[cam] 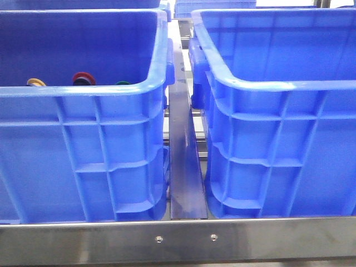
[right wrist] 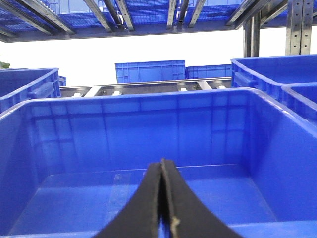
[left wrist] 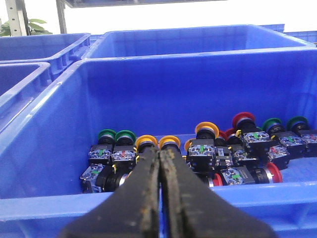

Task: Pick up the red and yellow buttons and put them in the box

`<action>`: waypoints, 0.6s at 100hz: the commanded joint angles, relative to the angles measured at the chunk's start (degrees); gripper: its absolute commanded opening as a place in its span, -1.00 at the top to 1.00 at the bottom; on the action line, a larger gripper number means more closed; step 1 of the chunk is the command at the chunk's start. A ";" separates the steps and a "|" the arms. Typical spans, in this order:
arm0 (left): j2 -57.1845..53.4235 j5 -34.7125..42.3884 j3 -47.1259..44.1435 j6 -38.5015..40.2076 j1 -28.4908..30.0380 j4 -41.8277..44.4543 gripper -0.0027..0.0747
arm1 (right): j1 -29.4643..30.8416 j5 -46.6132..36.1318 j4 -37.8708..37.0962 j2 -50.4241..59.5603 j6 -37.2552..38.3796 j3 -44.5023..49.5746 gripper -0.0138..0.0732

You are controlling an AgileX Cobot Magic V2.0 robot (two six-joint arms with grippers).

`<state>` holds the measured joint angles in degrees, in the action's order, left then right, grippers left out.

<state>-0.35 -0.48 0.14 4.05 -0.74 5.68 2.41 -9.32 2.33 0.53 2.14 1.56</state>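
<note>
Both claws closed and empty: left claw (left wrist: 159, 163) low centre, aimed into the left deep blue plastic crate (cam: 83, 92) holding the packed red-capped push button (left wrist: 243, 119) and yellow-capped push button (left wrist: 207, 128). Right claw (right wrist: 162, 173) faces the bare right blue plastic crate (right wrist: 148, 101). Risk: tight clustering with green-capped buttons (left wrist: 106, 135) could cause a wrong or double pick.

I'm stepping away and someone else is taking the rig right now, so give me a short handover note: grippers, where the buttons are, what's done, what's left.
Left gripper: shut, empty, above the near rim of the left crate.
Right gripper: shut, empty, over the right crate, whose visible floor holds no buttons.
Buttons: all sit in a pile on the left crate's floor. Yellow buttons lie just ahead of the left fingertips, red buttons farther along the pile, mixed with green buttons that stay put.
Done: nothing moved yet, as far as visible.
Left: pick one red and one yellow button and place them in the right crate.
</note>
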 commanded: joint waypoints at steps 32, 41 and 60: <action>-1.49 3.32 1.98 0.15 0.10 -0.43 0.98 | 0.20 -5.03 -0.37 1.25 -0.20 0.30 0.84; -1.34 -0.83 5.84 0.15 0.10 -0.43 0.98 | 0.20 -5.03 -0.37 1.25 -0.20 0.30 0.84; 2.40 -10.23 17.21 0.15 0.10 -1.79 0.98 | 0.20 -5.03 -0.37 1.25 -0.20 0.30 0.84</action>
<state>-0.21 -11.44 10.54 4.05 -0.74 5.34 2.41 -9.32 2.33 0.53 2.14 1.56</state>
